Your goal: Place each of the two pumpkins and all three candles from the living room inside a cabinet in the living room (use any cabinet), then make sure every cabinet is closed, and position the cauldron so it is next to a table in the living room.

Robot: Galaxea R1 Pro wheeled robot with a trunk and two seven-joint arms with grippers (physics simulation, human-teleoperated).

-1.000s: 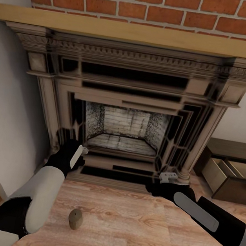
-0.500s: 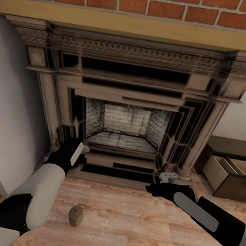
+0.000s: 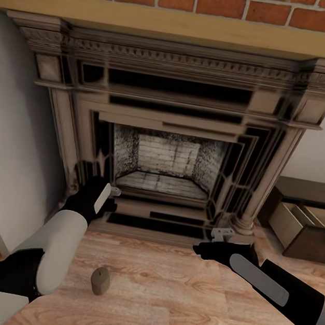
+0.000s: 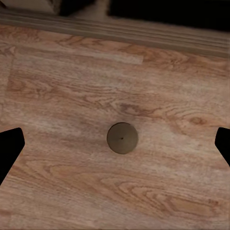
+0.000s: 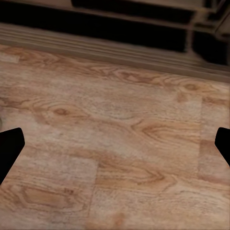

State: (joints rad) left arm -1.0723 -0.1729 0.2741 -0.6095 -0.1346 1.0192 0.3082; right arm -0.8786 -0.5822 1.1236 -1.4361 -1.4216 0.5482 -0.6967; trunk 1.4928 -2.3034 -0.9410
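A single candle (image 3: 100,280) stands upright on the wood plank floor (image 3: 172,300), nearest the robot, just beside the left forearm and well short of the fireplace step. The left wrist view shows what the head view does not: the candle (image 4: 122,138) seen from directly above, a round top with a small dark wick point at its centre, lying between the two dark fingertips at the frame edges. The left gripper (image 4: 115,143) has its jaws spread wide and empty, with floor visible on every side of the candle.

The right wrist view shows bare planks and the fireplace base strip; the right gripper (image 5: 115,146) also has its jaws spread apart and holds nothing. In the head view the left gripper (image 3: 105,198) and right gripper (image 3: 222,235) both hang near the front edge of the hearth, well apart from each other.

Beyond them stands the ornate fireplace (image 3: 170,132), topped by a pale wooden mantel (image 3: 179,24) under red brick. At the far right, the dark cabinet (image 3: 309,193) has one drawer (image 3: 292,222) pulled out, its pale interior visible.
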